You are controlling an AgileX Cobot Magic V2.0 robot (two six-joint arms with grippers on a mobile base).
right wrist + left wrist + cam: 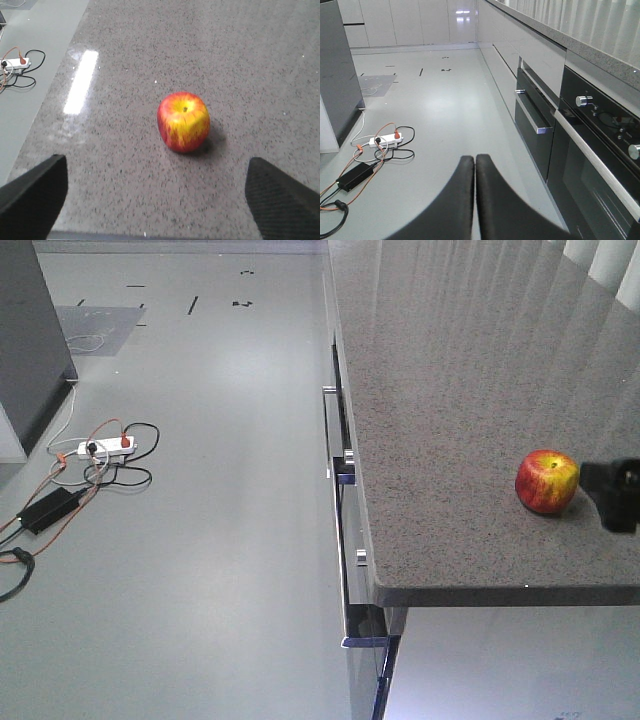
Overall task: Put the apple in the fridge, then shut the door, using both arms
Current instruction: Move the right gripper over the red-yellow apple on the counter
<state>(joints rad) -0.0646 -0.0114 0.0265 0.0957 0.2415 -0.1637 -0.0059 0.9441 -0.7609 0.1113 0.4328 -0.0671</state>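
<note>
Apple (183, 121) position: upright on the speckled granite counter (125, 50), stem dimple up, near the counter's edge. My right gripper (156, 165) is spread wide. Its two fingers are higher than the apple and short of it, with no contact. In the front view the apple lies just beside that gripper's dark, blurred tip at the right border.

My left gripper (474, 158) is pressed together with nothing between the fingers. It hangs above the grey floor (445, 100), alongside the oven front (600, 160). A white power strip (385, 141) with looped cables lies on the floor. The dark grey body at far left is probably the fridge (340, 75); too little shows to confirm. It stands well apart from the counter.
</note>
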